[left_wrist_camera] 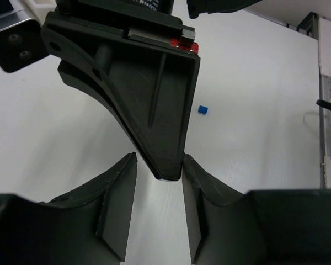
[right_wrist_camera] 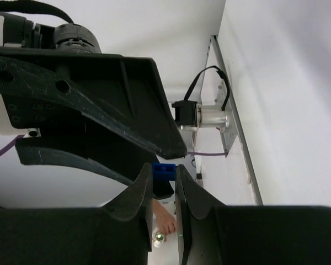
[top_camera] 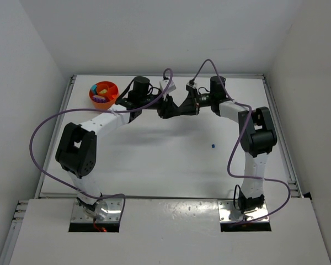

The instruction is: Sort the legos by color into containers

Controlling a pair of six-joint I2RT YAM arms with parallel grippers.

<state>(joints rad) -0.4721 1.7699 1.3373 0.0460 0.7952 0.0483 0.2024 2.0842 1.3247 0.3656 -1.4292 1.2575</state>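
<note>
The right end effector [right_wrist_camera: 164,176] pinches a blue lego [right_wrist_camera: 164,169] over the far side of the table [top_camera: 154,160]. The left end effector [left_wrist_camera: 159,161] stands half open, its fingers flanking the right one's tip. A blue bit [top_camera: 213,146] lies on the table, well apart from the bowl [top_camera: 92,97].

At twelve o'clock the left gripper [left_wrist_camera: 159,165] and right gripper [right_wrist_camera: 164,176] interlock, blocking passage; the orange bowl [top_camera: 94,98] guards eleven; the table [top_camera: 154,160] centre lies open.

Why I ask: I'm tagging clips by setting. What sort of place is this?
Probably a robotics lab cell: a white table enclosed by white walls, two white-and-black robot arms bolted at its near edge, and a round orange plastic bowl holding toy bricks.
</note>
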